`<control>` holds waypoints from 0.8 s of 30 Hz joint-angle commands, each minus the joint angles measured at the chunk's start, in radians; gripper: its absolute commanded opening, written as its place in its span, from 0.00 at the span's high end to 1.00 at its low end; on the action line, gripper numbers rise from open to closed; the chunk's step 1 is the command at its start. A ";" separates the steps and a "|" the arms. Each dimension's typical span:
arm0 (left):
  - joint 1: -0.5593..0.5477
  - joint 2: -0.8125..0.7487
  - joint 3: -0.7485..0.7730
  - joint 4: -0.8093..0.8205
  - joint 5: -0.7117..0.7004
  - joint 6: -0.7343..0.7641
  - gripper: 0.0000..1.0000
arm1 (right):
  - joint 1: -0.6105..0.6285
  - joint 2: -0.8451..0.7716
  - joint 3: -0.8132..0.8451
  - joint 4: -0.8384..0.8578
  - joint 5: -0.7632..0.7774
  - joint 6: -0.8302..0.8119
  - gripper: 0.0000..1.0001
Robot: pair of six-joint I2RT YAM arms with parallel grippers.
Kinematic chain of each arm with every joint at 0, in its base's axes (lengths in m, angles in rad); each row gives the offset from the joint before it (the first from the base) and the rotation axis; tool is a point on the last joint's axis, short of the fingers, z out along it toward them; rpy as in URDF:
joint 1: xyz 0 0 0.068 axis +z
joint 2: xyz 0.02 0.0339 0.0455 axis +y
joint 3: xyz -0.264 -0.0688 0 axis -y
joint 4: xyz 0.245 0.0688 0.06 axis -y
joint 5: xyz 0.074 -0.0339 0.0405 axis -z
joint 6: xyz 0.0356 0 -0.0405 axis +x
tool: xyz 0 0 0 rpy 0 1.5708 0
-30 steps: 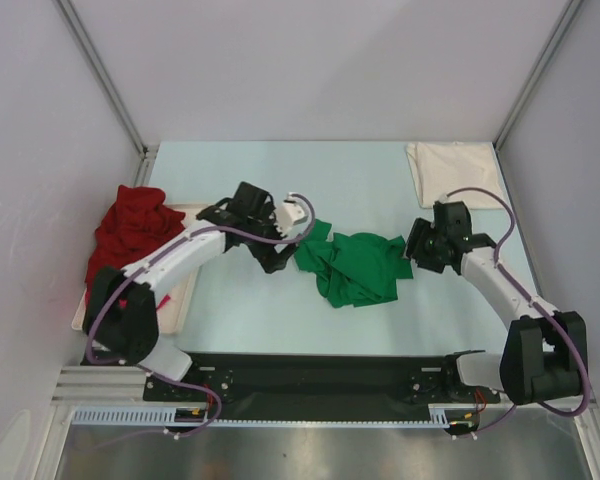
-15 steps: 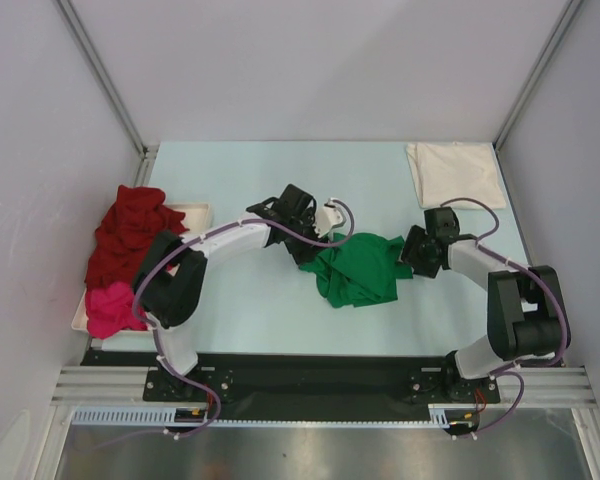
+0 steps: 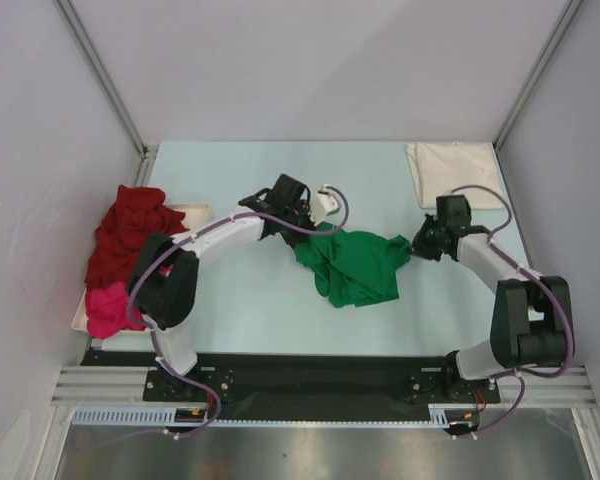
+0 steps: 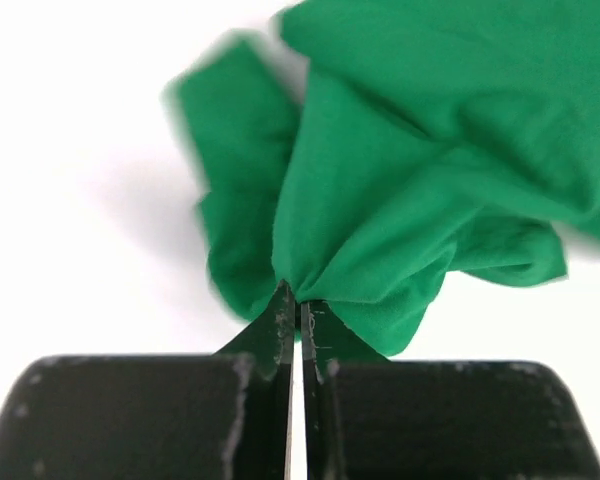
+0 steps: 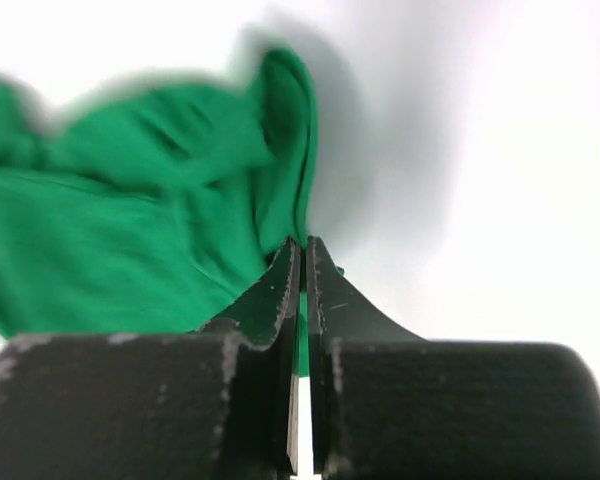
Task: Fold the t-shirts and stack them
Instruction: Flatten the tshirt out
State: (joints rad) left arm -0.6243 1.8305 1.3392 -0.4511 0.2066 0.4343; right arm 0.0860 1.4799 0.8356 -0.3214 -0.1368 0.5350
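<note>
**Green t-shirt point(image 3: 358, 265) being pinched at both ends**

You are clenching the left hand point(image 4: 292, 300) on a gathered fold at the shirt's left edge, and the right hand point(image 5: 302, 250) on its right edge. The shirt is lying crumpled mid-bench point(image 3: 240, 290), between the arms. The dark red t-shirt point(image 3: 125, 225) and magenta t-shirt point(image 3: 108, 308) are sitting heaped over the tray point(image 3: 190, 212) at the left. The cream-white t-shirt point(image 3: 455, 172) is lying flat in the far right corner.
</note>
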 commanded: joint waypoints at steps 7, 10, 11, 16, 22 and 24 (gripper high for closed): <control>0.147 -0.486 0.098 -0.227 0.020 0.043 1.00 | -0.023 -0.365 0.449 -0.260 0.132 -0.124 1.00; 0.147 -0.655 0.129 -0.334 0.024 0.064 1.00 | -0.023 -0.460 0.569 -0.318 0.135 -0.144 1.00; 0.146 -0.716 0.150 -0.386 0.002 0.081 1.00 | -0.023 -0.499 0.592 -0.329 0.163 -0.147 1.00; 0.147 -0.855 0.201 -0.534 -0.021 0.093 0.99 | -0.022 -0.595 0.767 -0.406 0.146 -0.156 1.00; 0.146 -0.959 0.206 -0.620 -0.019 0.069 1.00 | -0.022 -0.638 0.915 -0.490 0.097 -0.153 1.00; 0.146 -0.964 0.218 -0.620 -0.035 0.069 1.00 | -0.022 -0.632 0.944 -0.495 0.101 -0.159 1.00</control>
State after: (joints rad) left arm -0.4793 0.8623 1.5349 -1.0145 0.2127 0.5011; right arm 0.0681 0.8307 1.7416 -0.7723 -0.0551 0.3977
